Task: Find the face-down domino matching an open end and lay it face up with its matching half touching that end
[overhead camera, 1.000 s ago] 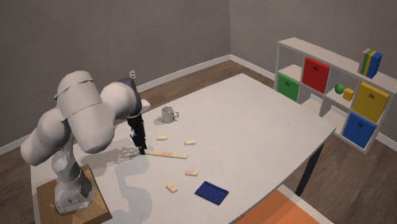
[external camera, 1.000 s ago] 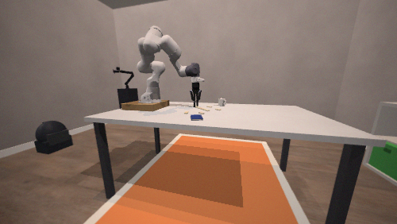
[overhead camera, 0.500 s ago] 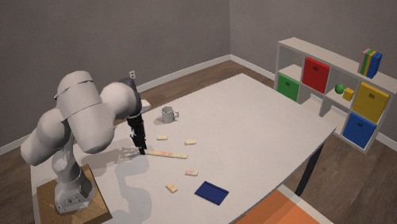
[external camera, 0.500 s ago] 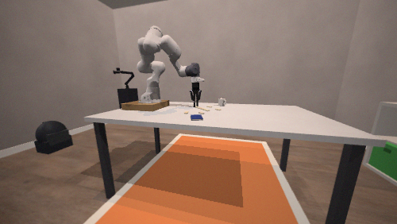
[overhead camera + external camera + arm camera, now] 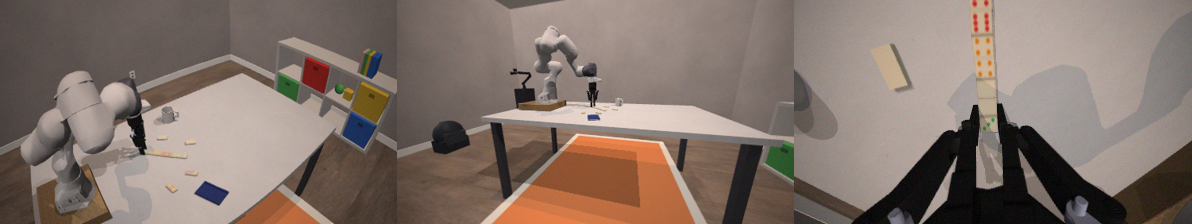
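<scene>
Claw [image 5: 142,152] [image 5: 592,106] [image 5: 988,112]: narrow, straddling three-dot end domino [image 5: 989,123]; grip unclear. Risk: sideways withdrawal dragging domino, breaking line's [image 5: 167,154] [image 5: 600,109] [image 5: 983,57] joints.

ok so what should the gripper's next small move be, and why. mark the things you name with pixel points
Probably ease the fingers slightly apart, then lift straight up: the gripper [image 5: 143,152] [image 5: 592,106] [image 5: 988,112] straddles the end domino [image 5: 148,152] [image 5: 988,107], which looks flat, face up and straight, blank half against the line's [image 5: 167,154] [image 5: 599,109] [image 5: 984,57] blank.
</scene>
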`<state>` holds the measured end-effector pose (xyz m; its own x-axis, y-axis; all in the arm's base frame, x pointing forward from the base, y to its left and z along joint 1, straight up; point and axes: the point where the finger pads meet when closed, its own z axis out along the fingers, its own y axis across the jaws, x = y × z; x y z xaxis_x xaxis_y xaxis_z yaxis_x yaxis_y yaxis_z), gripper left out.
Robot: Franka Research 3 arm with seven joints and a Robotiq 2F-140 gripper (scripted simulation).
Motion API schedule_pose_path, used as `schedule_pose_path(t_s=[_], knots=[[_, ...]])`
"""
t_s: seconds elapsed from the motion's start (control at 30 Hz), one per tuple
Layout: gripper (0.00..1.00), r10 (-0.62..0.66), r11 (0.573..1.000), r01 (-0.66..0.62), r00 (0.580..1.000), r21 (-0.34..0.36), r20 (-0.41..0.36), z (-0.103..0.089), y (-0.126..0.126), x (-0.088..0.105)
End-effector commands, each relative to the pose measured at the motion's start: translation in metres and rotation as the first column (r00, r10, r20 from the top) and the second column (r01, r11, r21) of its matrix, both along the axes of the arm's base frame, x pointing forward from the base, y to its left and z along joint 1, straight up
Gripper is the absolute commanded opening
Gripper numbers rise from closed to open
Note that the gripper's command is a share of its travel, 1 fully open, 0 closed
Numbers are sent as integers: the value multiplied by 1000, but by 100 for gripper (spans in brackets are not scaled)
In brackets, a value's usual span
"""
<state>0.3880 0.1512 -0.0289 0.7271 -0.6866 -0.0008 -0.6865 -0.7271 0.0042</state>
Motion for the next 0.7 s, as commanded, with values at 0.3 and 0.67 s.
schedule_pose_path(t_s=[0.3,0.67], knots=[[22,2,1000,-2,1000,0,-3,0,0,-2],[33,2,1000,-2,1000,0,-3,0,0,-2]])
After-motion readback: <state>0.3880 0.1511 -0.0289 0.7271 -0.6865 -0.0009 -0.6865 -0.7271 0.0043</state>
